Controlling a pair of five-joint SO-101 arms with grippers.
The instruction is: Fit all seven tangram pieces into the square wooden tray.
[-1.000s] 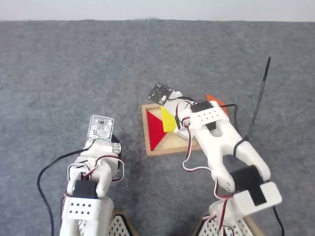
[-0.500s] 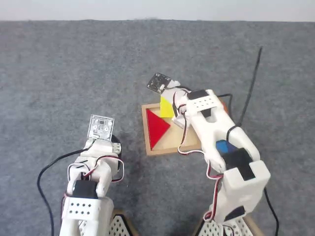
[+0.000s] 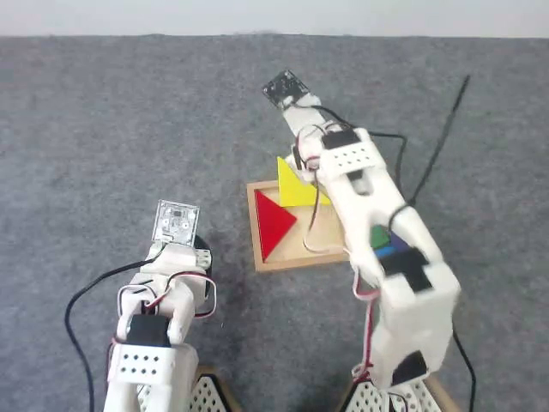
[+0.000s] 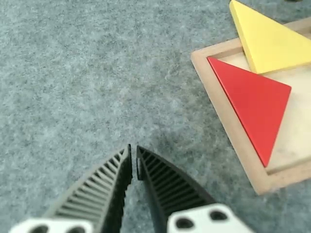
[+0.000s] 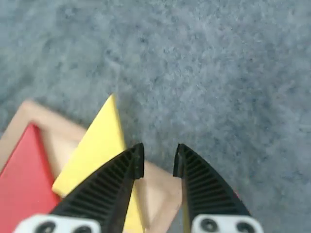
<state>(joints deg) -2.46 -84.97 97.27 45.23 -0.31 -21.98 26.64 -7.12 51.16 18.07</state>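
Just beside one finger of your right gripper point(image 5: 158, 148), the yellow triangle point(image 5: 97, 150) lies across the far rim of the tray point(image 3: 256, 240), one corner out over the carpet. Its jaws stand narrowly apart, nothing between them. Your left gripper point(image 4: 133, 148), nearly closed and empty, sits well away; the right is nearer. Judgement: the piece needs seating beside the red triangle point(image 3: 273, 221).

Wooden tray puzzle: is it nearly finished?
Done: the red wooden triangle lies flat in the square wooden tray. In hand: nothing; the open right gripper hangs by the yellow wooden triangle, which overhangs the tray's rim. Left: seating yellow, plus five more pieces.
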